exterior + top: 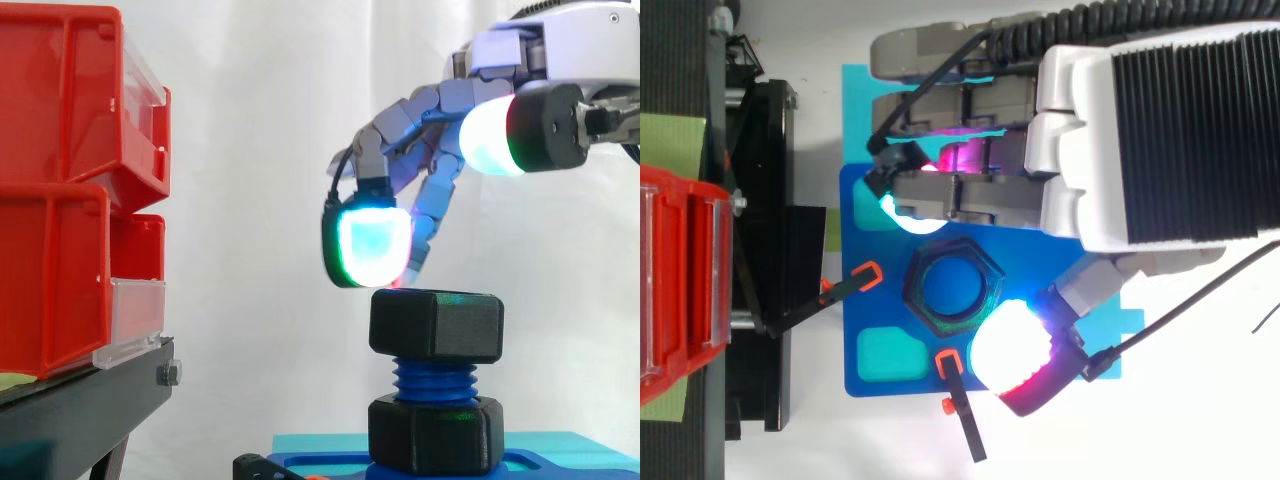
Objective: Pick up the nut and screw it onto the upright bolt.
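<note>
A: As the nut (436, 325) sits atop the upright bolt (434, 381), is threading done?
B: Partly, I judge: threads show below. Hand (420, 108) hovers just above, fingers spread, holding nothing.

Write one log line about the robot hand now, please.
hand: open, hovering over top nut | top nut: on upright blue bolt | lower nut: at bolt's base

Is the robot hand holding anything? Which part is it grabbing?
Nothing is held. The hand hovers open over the top nut on the blue bolt, its glowing fingertips just above the nut, not gripping it.
</note>
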`<state>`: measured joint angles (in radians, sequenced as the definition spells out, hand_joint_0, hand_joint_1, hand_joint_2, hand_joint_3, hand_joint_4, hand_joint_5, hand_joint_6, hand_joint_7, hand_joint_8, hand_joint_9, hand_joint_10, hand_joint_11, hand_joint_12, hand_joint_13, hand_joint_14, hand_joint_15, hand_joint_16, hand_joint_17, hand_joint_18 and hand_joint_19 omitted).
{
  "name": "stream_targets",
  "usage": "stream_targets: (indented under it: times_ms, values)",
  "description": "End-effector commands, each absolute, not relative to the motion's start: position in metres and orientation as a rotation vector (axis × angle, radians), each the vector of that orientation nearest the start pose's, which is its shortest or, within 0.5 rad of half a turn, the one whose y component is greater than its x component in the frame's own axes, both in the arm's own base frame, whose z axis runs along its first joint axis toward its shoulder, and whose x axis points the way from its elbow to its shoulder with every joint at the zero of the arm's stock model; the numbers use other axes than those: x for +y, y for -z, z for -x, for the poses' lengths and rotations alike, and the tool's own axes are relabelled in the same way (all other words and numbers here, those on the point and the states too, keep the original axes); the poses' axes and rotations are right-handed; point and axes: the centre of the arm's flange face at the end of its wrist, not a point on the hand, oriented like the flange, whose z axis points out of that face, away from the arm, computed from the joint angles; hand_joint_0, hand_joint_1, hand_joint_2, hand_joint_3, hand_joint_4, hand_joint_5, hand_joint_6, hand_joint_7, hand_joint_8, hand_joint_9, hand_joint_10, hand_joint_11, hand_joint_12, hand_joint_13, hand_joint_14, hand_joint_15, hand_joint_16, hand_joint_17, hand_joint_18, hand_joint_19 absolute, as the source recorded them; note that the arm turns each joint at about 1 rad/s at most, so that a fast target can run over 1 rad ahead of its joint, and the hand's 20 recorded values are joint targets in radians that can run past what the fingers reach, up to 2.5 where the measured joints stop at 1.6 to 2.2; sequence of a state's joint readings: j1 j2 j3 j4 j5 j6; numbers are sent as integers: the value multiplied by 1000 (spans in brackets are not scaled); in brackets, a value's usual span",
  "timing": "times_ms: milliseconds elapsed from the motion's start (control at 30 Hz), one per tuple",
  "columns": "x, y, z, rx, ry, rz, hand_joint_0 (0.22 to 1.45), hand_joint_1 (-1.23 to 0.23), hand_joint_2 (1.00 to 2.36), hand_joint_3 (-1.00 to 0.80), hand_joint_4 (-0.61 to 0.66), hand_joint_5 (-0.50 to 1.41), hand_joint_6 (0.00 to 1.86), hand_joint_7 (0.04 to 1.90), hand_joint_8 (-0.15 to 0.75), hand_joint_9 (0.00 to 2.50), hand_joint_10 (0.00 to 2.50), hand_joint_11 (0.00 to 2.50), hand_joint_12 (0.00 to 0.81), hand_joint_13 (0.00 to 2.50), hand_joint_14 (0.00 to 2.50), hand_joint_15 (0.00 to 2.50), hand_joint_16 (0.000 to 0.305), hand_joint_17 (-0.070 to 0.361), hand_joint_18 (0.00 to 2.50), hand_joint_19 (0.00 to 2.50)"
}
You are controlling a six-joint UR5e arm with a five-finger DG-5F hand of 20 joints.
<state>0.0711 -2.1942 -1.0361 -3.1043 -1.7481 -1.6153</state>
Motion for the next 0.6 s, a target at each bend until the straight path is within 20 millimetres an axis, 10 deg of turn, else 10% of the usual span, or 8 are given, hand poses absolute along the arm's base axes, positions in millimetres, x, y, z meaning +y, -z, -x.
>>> stream_targets:
  times_ms: [0,567]
  values:
    - [-59,-372,-740,1591,-157,243,532,-146,1000,-500,248,-75,503,765,242,979,0,0,180,529,0,0,13,29,163,0]
    - [-18,-343,-741,1577,-197,243,522,-113,1000,-500,271,-57,503,846,218,831,0,0,200,371,0,0,18,40,2,0]
